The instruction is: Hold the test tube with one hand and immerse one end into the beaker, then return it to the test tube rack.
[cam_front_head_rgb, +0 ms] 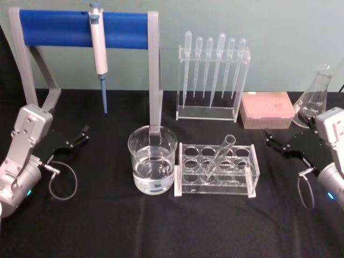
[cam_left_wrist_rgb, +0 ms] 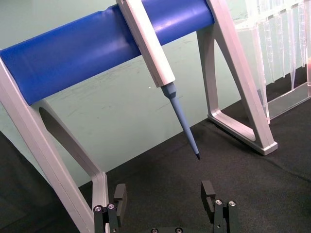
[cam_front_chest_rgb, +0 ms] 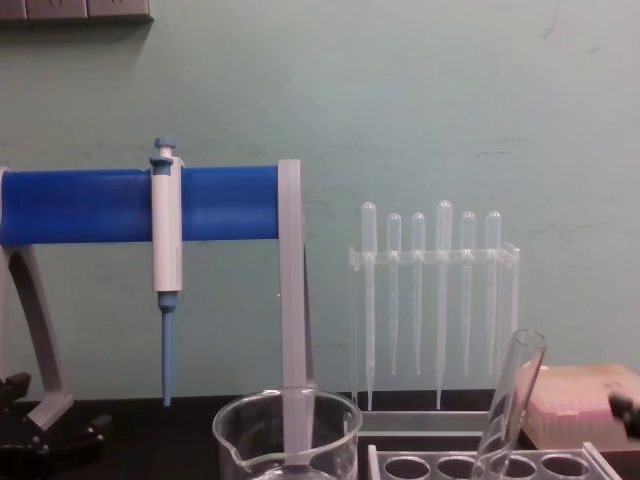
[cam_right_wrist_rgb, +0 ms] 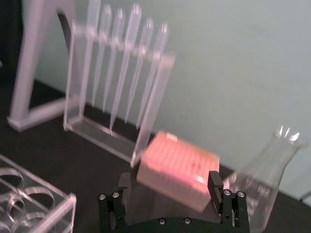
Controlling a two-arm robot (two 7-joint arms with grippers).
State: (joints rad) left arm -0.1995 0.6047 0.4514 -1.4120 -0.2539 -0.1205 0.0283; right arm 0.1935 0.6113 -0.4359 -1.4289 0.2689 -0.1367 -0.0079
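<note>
- While the test tube (cam_front_head_rgb: pixel 219 156) leans tilted in a hole of the clear rack (cam_front_head_rgb: pixel 252 173), open rim uppermost, neither hand touches it, so the task looks unstarted.
- The left hand (cam_front_head_rgb: pixel 82 135) sits low over the tabletop (cam_front_head_rgb: pixel 107 226) at the left, jaws spread and empty. The right hand (cam_front_head_rgb: pixel 269 138) sits likewise at the right, released, and is nearer the rack.
- The beaker (cam_front_head_rgb: pixel 141 161), partly filled with clear liquid, stands just beside the rack on its left.
- Because the tube is slanted, a straight-down grip may meet it off-axis, and the smooth glass could slip or twist.
- Lifting along the wrong line could catch the edge of the hole and drag the rack against the beaker.
- Too hard a pinch might crack the thin glass.
</note>
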